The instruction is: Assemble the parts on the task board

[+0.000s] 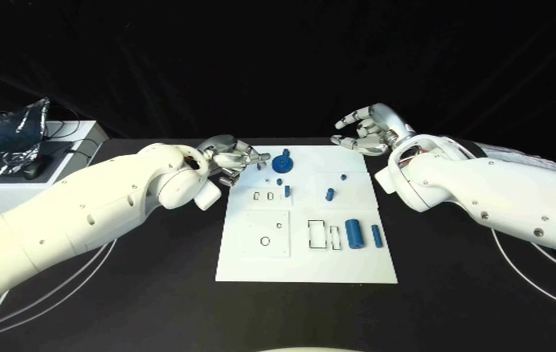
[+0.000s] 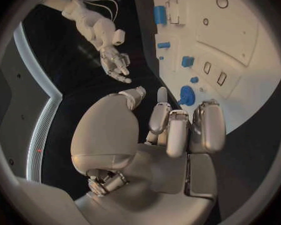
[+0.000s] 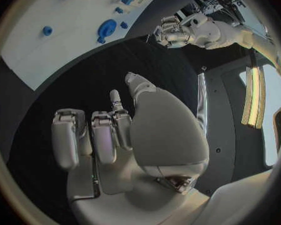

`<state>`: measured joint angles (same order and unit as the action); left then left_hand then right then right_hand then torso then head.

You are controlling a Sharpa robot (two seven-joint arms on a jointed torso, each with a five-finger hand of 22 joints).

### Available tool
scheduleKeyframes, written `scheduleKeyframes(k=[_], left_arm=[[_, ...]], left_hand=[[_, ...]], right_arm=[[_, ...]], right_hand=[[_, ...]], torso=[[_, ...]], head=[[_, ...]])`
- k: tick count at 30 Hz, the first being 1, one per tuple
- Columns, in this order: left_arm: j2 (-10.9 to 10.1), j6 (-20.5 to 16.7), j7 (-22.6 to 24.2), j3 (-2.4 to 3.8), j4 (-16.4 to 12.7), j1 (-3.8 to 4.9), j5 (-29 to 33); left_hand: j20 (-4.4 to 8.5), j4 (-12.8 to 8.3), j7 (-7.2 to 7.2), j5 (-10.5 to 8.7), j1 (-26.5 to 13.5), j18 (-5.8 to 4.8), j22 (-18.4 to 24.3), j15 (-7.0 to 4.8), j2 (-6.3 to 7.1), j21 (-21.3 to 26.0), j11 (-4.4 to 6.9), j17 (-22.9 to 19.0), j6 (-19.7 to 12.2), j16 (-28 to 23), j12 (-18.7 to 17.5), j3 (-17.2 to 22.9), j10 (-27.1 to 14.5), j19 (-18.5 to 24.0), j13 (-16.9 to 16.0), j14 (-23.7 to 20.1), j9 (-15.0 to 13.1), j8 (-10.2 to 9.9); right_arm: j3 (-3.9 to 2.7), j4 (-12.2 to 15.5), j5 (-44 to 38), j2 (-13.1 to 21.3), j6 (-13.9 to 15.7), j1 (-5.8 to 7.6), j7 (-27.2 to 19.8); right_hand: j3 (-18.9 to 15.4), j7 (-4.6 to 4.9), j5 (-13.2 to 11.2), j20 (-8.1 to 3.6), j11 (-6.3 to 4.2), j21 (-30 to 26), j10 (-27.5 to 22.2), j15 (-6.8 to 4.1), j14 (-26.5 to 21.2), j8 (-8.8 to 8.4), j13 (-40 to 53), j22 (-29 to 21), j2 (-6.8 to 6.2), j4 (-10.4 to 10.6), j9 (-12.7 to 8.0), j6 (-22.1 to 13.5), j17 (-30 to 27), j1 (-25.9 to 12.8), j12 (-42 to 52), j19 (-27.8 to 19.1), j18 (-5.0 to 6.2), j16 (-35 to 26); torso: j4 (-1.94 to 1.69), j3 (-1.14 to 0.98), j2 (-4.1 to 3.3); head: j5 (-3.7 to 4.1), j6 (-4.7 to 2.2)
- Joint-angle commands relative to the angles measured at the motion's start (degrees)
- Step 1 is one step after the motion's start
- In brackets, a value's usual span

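- Our left hand (image 1: 232,159) hovers at the far left edge of the board (image 1: 304,259), just beside the blue gear (image 1: 283,165). Its fingers (image 2: 178,130) are curled loosely and hold nothing.
- Our right hand (image 1: 369,130) hangs over the black table (image 1: 139,304) off the board's far right corner, fingers curled and empty.
- The parts lie on the board: the gear at the far edge, a small block (image 1: 330,194) near the middle, two cylinders (image 1: 354,233) standing side by side toward the right, and a few tiny pegs between.
- We judge the step in hand to be picking up the gear with the left hand.
- To do it well, we should come down from above, pinch the gear by its rim rather than its hub, and lift straight so the small pegs nearby stay put.
- We should keep the right hand clear until the left has lifted, since both work near the same far edge.
- The board's recesses are outlined, so we should match the part's shape to its slot before pressing.
- We can read no brand, label or writing on anything here.
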<state>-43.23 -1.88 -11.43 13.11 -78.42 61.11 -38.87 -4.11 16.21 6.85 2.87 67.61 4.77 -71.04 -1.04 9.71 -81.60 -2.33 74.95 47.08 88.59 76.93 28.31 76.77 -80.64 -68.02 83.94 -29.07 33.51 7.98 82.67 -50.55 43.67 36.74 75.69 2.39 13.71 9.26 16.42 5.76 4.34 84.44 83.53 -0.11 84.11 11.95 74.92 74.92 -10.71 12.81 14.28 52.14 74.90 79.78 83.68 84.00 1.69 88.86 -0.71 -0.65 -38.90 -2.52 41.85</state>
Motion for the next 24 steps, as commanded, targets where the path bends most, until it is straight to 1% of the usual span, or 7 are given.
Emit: scheduleKeyframes(k=[1, 7, 8, 10, 17, 21, 24], left_arm=[[2.0, 7.4, -11.1, -0.94, 1.5, 1.44, -10.5], [7.0, 11.2, -16.8, -4.72, 6.0, 5.02, -16.0], [7.7, 11.8, -17.4, -5.13, 6.6, 5.43, -16.4], [9.0, 12.7, -18.2, -5.86, 7.8, 6.16, -17.2], [12.5, 15.7, -20.9, -7.66, 10.6, 8.13, -19.4], [14.3, 17.5, -22.2, -8.41, 11.7, 9.01, -20.5], [15.5, 18.9, -22.9, -8.70, 12.6, 9.50, -21.1]], left_hand=[[-0.04, 0.4, 0.19, 0.02, -2.3, -1.15, -1.3, -0.31, 0.26, -0.8, -0.15, 13.4, -1.1, 0.6, 0.9, -0.6, 0.9, -0.8, -1.3, 5.5, 0.0, -0.2], [-0.17, 0.4, 0.21, 0.04, -4.0, -1.32, -2.2, -0.21, -0.07, -1.3, -0.21, 13.7, -1.4, 0.8, 1.2, -1.0, 0.9, -1.3, -1.6, 5.6, -0.1, -0.2], [-0.17, 0.4, 0.20, 0.05, -4.0, -1.33, -2.3, -0.21, -0.12, -1.3, -0.21, 13.7, -1.4, 0.8, 1.2, -1.0, 0.9, -1.3, -1.5, 5.6, -0.2, -0.1], [-0.18, 0.3, 0.16, 0.06, -3.8, -1.37, -2.5, -0.22, -0.25, -1.4, -0.17, 13.8, -1.4, 0.8, 1.2, -0.7, 0.9, -1.4, -1.6, 5.7, -0.2, -0.1], [-0.14, 0.3, 0.08, 0.09, -4.1, -1.59, -3.7, -0.30, -0.18, -2.0, -0.08, 13.9, -1.4, 0.9, 1.6, 1.3, 1.2, -2.0, -2.2, 5.7, -0.6, 0.2], [-0.12, 0.4, 0.08, 0.07, -5.2, -1.68, -4.2, -0.29, 0.18, -2.2, -0.09, 14.0, -1.5, 0.9, 1.6, 2.0, 1.1, -2.2, -2.2, 5.7, -0.8, 0.2], [-0.12, 0.5, 0.14, 0.05, -6.2, -1.71, -4.4, -0.26, 0.36, -2.3, -0.15, 14.0, -1.7, 0.9, 1.5, 2.3, 1.0, -2.3, -2.0, 5.7, -0.9, 0.1]], right_arm=[[0.01, -1.0, 6.6, 0.3, -3.5, 0.18, -4.6], [0.00, -2.9, 6.7, 0.4, -5.3, 0.38, -3.8], [0.00, -3.1, 6.5, 0.4, -5.6, 0.39, -3.6], [0.00, -3.4, 6.3, 0.3, -6.1, 0.41, -3.2], [0.00, -4.0, 5.1, -0.1, -7.3, 0.46, -1.9], [0.00, -4.3, 4.2, -0.3, -7.7, 0.50, -1.3], [-0.01, -4.4, 3.8, -0.4, -7.9, 0.56, -0.9]], right_hand=[[0.3, 0.06, 0.3, -0.01, 0.06, 0.0, 0.4, 0.10, 5.1, 0.27, 8.7, 9.9, -0.17, 0.0, 0.0, -0.6, 11.6, 0.4, 0.1, 3.4, -0.13, -0.2], [0.6, 0.22, 0.8, 0.07, 0.21, -0.4, 0.2, 0.22, 5.0, 0.23, 8.4, 9.6, -0.39, 0.1, -0.1, -1.4, 11.5, 0.4, -0.2, 3.2, -0.03, -0.3], [0.6, 0.25, 0.8, 0.08, 0.23, -0.4, 0.1, 0.24, 5.0, 0.22, 8.4, 9.6, -0.43, 0.1, -0.1, -1.5, 11.5, 0.4, -0.2, 3.2, -0.03, -0.3], [0.6, 0.30, 1.0, 0.11, 0.27, -0.5, 0.1, 0.28, 5.0, 0.20, 8.3, 9.5, -0.56, 0.1, -0.1, -1.8, 11.4, 0.4, -0.2, 3.1, 0.00, -0.3], [0.7, 0.40, 1.6, 0.20, 0.37, -0.6, -0.1, 0.37, 5.0, 0.26, 8.3, 9.4, -0.79, 0.2, -0.1, -2.2, 11.3, 0.3, -0.3, 3.1, 0.02, -0.3], [0.7, 0.41, 1.7, 0.21, 0.39, -0.6, -0.1, 0.38, 5.0, 0.27, 8.3, 9.4, -0.85, 0.3, -0.1, -2.3, 11.3, 0.3, -0.3, 3.1, 0.03, -0.3], [0.7, 0.42, 1.8, 0.22, 0.40, -0.6, -0.1, 0.39, 5.0, 0.28, 8.2, 9.4, -0.89, 0.3, -0.1, -2.4, 11.3, 0.3, -0.4, 3.1, 0.04, -0.3]], torso=[[0.46, -0.55, 1.06], [0.76, -1.07, 1.50], [0.86, -1.23, 1.57], [0.91, -1.37, 1.62], [1.16, -1.68, 1.59], [1.10, -1.66, 1.59], [1.16, -1.64, 1.52]], head=[[-0.51, 0.33], [-1.01, 0.92], [-1.11, 1.07], [-1.18, 1.20], [-1.33, 1.58], [-1.23, 1.72], [-1.21, 1.76]])
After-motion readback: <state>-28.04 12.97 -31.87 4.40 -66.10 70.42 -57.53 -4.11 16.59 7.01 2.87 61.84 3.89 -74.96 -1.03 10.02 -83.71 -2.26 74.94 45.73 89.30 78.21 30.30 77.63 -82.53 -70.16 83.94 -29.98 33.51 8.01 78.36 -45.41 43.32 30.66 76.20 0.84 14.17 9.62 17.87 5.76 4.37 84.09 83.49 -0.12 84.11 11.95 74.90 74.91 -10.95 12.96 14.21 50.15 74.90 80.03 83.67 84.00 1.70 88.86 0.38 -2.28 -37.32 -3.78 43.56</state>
